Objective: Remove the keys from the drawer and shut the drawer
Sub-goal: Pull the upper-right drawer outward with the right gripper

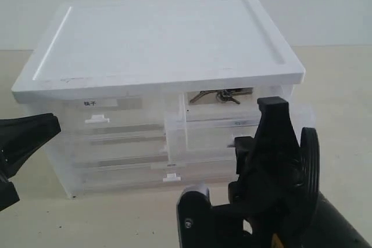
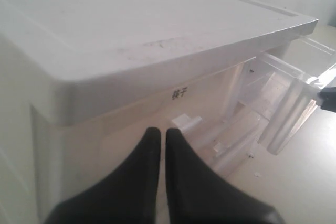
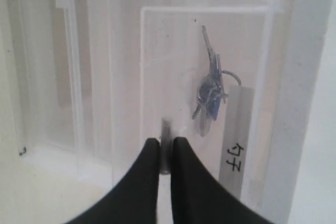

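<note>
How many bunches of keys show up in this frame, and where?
1. The keys lie inside the pulled-out drawer at the upper right of the cabinet. Contents elsewhere are unclear, so more could be hidden.

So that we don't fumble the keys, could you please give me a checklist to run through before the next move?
1. Drawer pulled out: ok.
2. Keys visible inside, at the back: ok.
3. Right claw free for the keys: not ok, shut on the drawer's handle.
4. Left claw empty: ok, shut.
5. Room to reach keys under the cabinet top: cannot tell.
</note>
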Robot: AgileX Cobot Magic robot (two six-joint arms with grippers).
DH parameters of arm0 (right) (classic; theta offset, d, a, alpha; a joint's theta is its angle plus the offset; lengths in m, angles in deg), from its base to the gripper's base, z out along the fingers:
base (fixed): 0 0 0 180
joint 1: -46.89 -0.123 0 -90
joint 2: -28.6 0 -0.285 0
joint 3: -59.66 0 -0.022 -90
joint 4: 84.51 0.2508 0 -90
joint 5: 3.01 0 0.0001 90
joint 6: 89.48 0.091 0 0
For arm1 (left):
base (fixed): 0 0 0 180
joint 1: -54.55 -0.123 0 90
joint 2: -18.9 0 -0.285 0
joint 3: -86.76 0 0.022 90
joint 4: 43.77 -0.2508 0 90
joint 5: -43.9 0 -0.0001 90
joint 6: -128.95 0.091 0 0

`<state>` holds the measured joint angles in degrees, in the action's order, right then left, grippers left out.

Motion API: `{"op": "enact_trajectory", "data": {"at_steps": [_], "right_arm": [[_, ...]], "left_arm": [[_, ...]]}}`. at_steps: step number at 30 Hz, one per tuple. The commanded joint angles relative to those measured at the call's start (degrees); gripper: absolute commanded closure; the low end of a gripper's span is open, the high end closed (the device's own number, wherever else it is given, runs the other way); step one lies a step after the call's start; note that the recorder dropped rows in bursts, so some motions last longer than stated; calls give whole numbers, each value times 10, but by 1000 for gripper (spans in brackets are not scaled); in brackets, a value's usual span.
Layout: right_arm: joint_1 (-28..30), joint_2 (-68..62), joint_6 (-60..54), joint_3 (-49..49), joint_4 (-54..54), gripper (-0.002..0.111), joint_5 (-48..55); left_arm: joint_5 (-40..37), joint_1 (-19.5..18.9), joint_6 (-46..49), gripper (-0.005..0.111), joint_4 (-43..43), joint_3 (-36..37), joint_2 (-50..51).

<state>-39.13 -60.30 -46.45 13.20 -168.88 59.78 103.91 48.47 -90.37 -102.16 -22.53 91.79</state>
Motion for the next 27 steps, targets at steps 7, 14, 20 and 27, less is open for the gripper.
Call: {"op": "enact_trajectory", "data": {"at_steps": [7,14,20,27], "right_arm": [[-26,-2,-6,-4,58,108,-16],[-26,2,-6,-4,58,108,-15],[-79,52,16,-4,55,108,5],[-189,151,100,17,59,102,72]], "left_arm": [[-5,-1,4,102,8,2,2],[-5,-1,4,102,8,2,2],[-5,-1,4,102,8,2,2],[-5,-1,4,102,5,2,2]]}}
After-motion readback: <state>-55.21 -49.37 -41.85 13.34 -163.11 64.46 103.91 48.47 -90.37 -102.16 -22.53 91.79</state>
